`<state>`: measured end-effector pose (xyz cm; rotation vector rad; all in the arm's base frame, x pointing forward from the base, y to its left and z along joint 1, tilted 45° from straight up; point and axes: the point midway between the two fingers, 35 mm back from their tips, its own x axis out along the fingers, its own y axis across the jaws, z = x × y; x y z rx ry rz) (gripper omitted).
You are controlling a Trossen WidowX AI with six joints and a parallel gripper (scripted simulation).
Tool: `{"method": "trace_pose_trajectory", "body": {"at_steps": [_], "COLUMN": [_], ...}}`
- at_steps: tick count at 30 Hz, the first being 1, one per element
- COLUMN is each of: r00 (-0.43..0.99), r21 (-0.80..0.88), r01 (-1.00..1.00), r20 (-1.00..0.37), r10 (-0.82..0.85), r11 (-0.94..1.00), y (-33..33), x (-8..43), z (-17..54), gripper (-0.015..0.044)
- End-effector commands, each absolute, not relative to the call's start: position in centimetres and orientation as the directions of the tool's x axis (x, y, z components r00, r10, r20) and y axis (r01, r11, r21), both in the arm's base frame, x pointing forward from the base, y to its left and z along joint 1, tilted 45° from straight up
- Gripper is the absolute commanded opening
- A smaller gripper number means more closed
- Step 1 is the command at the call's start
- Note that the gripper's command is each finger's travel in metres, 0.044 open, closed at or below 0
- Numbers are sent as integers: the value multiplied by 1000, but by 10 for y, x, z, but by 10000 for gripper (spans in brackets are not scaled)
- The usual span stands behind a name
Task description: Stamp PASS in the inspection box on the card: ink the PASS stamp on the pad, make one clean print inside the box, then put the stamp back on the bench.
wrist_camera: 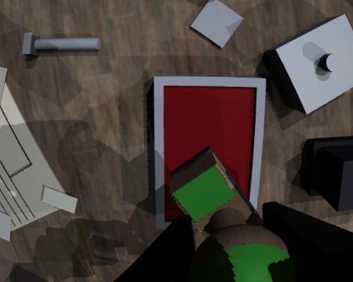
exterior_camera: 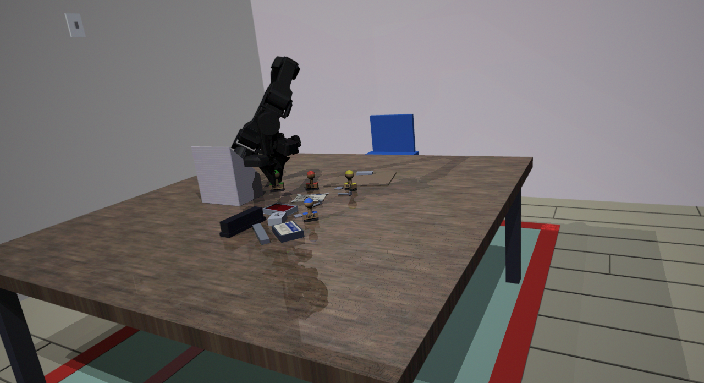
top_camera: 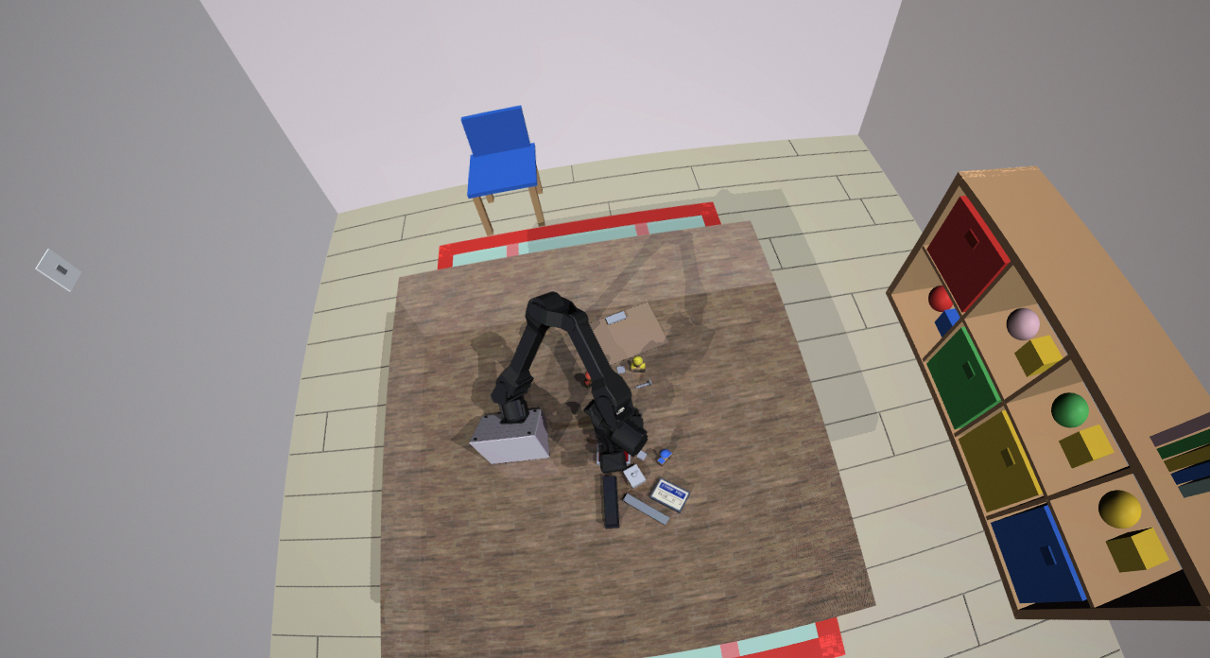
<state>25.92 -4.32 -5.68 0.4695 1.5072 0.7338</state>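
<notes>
My gripper is shut on the PASS stamp, which has a green knob and a green patch on its wooden block. The stamp hangs raised and looks turned relative to the pad; its underside is hidden. In the wrist view it overlaps the lower part of the red ink pad, which has a pale rim. The card lies left of the pad in the wrist view, with pale strips at its edges. Part of a black box outline shows on it; the rest is cut off.
The blue DATE stamp, a red-knobbed stamp and a yellow-knobbed stamp stand around. Near the pad are a white block, a black long block and a bolt.
</notes>
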Motion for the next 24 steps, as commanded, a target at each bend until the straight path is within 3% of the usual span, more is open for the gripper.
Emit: {"method": "trace_pose_trajectory", "body": {"at_steps": [1, 24], "r00": [-87, -91], "r21": [687, 689], "r01": [-140, 17], "r20": [-726, -721], "r10": [682, 687], "r11": [713, 725], "y": [-40, 51], "x": [262, 266], "z": [-48, 38], "gripper": [0, 0]}}
